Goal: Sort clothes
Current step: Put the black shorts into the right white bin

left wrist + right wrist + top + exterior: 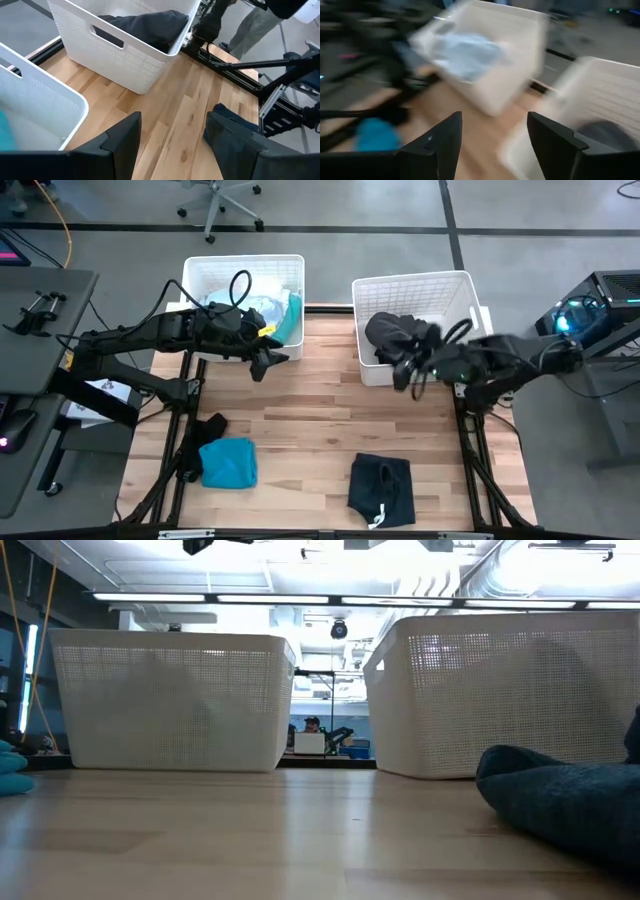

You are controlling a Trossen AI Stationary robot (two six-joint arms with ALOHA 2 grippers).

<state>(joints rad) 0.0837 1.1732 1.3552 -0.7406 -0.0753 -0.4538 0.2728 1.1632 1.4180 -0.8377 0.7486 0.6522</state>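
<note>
Wood table (300,395) w/ navy garment (382,488), both grippers (262,362) (408,372) released, empty.

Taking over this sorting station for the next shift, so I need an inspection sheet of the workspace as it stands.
Surface: wooden table, bare in the middle.
Job's things: blue garment, black garment beside it and dark garment lie on the table; pale clothes in left basket, dark clothes in right basket.
Clutter: nothing seen.
Grippers: left gripper open, empty, by the left basket; right gripper open, empty, at the right basket's front.
Cables: black loop on the left arm.
Surroundings: office chair, side desk.
</note>
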